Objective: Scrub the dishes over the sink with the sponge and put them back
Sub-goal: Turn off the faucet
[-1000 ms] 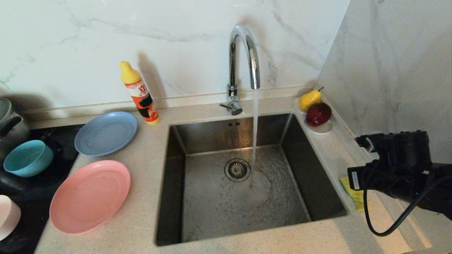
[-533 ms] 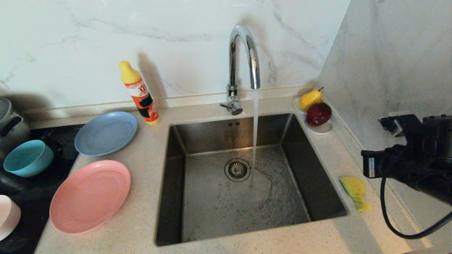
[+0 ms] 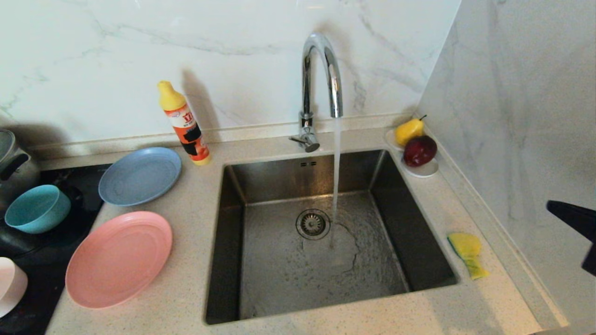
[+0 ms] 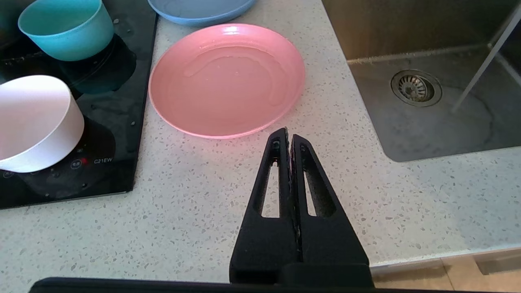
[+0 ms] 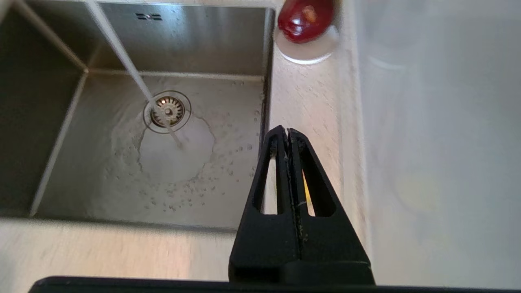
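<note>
Both tools pinched closed, empty: left tool point(image 4: 290, 138) near pink plate point(image 4: 226, 79), right tool point(image 5: 287, 134) above surface by sink point(image 3: 233, 242). Sponge point(image 3: 468, 253) untouched; running water risks splashing dishes.

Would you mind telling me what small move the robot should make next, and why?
Probably shut off the faucet, since water pours into the empty sink. The sponge lies loose on the counter, the pink plate and blue plate sit beside the basin, and both the right gripper and left gripper are shut, holding nothing.
</note>
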Robot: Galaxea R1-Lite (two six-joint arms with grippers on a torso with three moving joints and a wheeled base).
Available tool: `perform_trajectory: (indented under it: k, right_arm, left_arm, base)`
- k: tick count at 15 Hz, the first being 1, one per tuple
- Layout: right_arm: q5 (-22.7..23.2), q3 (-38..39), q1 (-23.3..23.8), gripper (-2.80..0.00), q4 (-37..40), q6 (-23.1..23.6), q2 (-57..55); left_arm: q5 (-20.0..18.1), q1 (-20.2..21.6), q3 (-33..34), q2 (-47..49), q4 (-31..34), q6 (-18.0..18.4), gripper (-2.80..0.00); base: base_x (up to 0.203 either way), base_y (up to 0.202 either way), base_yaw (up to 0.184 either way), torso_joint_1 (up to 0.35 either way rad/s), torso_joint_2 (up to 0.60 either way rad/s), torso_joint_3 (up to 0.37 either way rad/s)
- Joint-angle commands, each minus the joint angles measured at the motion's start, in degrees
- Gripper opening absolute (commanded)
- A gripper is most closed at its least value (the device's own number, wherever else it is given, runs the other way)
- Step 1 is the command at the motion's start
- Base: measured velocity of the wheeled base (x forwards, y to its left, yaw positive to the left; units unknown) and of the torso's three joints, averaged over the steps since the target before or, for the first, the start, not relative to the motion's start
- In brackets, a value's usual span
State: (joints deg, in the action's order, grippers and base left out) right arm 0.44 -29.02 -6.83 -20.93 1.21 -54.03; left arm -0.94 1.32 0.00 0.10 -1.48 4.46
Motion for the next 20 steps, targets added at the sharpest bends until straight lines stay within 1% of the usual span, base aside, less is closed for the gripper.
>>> perform_trajectory:
  k: [1, 4, 5, 8, 10, 12, 14, 15, 20]
  right_arm:
    - [2.72, 6.02, 4.62, -2.80, 3.06, 0.16, 17.49]
    - [5.13, 12.06, 8.26, -2.80, 11.52, 0.54, 33.69]
    - [5.13, 16.05, 8.82, -2.80, 13.63, 0.79, 37.23]
    - [2.74, 24.76, 7.71, -2.80, 16.59, 2.08, 46.91]
    - [2.10, 27.46, 7.26, -2.80, 20.13, 3.12, 53.15]
    - [1.60, 28.23, 6.92, -2.80, 23.14, 3.88, 53.94]
    - [1.76, 28.32, 6.91, -2.80, 23.05, 3.80, 53.94]
    - [1.76, 28.32, 6.91, -2.80, 23.13, 3.04, 53.94]
    - [1.76, 28.32, 6.93, -2.80, 23.13, 3.00, 54.03]
  left_arm:
    - [0.04, 0.09, 1.05, -0.01, -0.02, 0.02, -2.80]
    - [0.06, 0.02, 1.05, -0.01, -0.02, 0.04, -2.80]
    - [0.06, 0.09, 1.05, -0.01, -0.02, 0.02, -2.80]
    - [-0.03, 0.09, 1.05, -0.01, -0.02, 0.02, -2.80]
    - [-0.03, 0.01, 1.05, 0.00, -0.02, 0.02, -2.80]
    - [0.00, 0.06, 1.05, 0.08, -0.02, 0.02, -2.80]
    - [0.03, 0.01, 0.98, -0.01, -0.02, 0.08, -2.80]
    - [0.04, 0.00, 0.98, -0.01, -0.02, 0.02, -2.80]
    - [-0.03, 0.09, 1.05, -0.01, -0.02, 0.02, -2.80]
  base:
    - [0.000, 0.000, 0.000, 0.000, 0.00, 0.000]
    - [0.000, 0.000, 0.000, 0.000, 0.00, 0.000]
    - [0.000, 0.000, 0.000, 0.000, 0.00, 0.000]
    - [0.000, 0.000, 0.000, 0.000, 0.00, 0.000]
    - [0.000, 0.000, 0.000, 0.000, 0.00, 0.000]
    - [0.000, 0.000, 0.000, 0.000, 0.00, 0.000]
    - [0.000, 0.000, 0.000, 0.000, 0.00, 0.000]
    - [0.000, 0.000, 0.000, 0.000, 0.00, 0.000]
    - [0.000, 0.000, 0.000, 0.000, 0.00, 0.000]
